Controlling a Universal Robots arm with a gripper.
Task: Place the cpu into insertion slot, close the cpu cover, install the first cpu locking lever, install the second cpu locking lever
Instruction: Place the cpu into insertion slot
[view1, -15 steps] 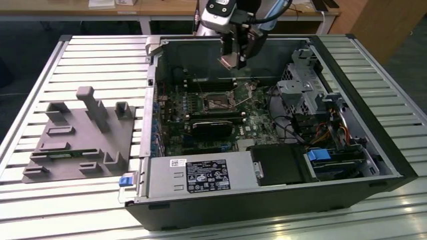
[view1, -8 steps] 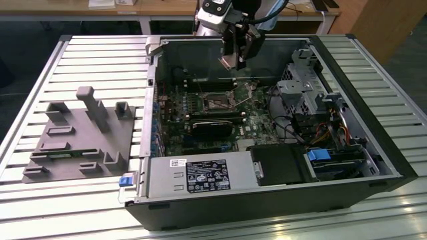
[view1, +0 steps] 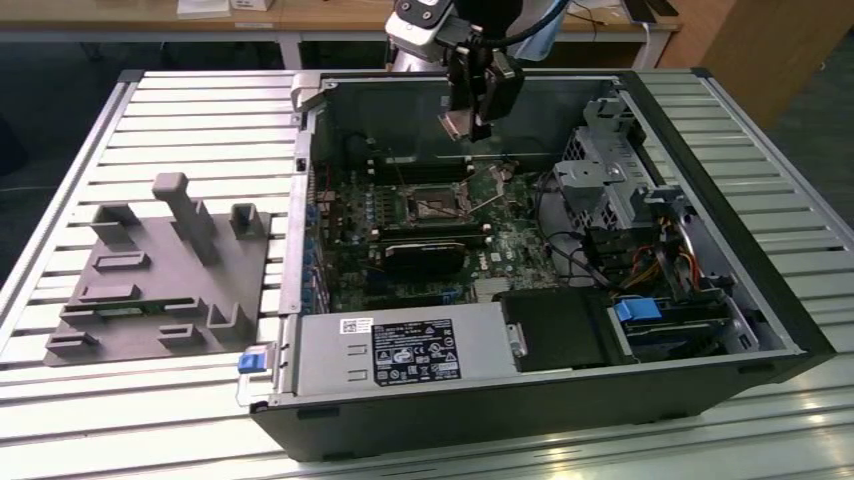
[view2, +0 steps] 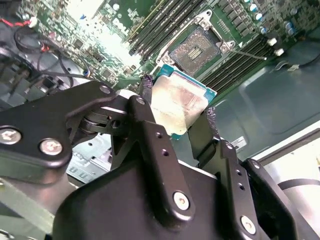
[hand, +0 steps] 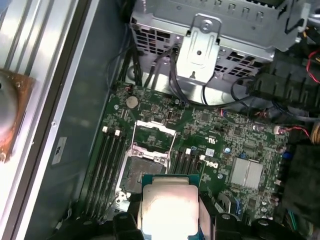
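— Holding what, right now?

— Your gripper (view1: 473, 118) is clamped on the cpu (view2: 175, 100). One of the fingers (view2: 150, 125) sits on each of two opposite edges, and the silver top faces the wrist cameras. The cpu hangs inside the open case (view1: 534, 410), well above the board (hand: 220, 130).

— And the slot?

— The slot (view2: 196, 50) lies below the cpu and a little ahead of it, with its gold contact field bare. The cover (hand: 152, 136) looks raised, standing beyond the slot from the cpu. As far as I can judge, nothing sits over the contacts.

— How should I bring it in?

— Line up while you are high. In the first wrist view the cpu's edges look roughly parallel to the slot's rim, so trim any twist up here, not down low. Centre the cpu over the contact field, then lower it straight and slowly, keeping it flat. I'd say don't push: it should settle under its own weight, and those contacts likely bend easily. I can't make out a corner mark or notches, so check which way round it goes before you commit.

— Anything to watch?

— Watch the thin lever (view2: 250, 52) jutting out beside the slot, and the raised cover. Your fingers stand outside the cpu's edges, so give them room on both sides. Let go only once the cpu sits level inside the rim.
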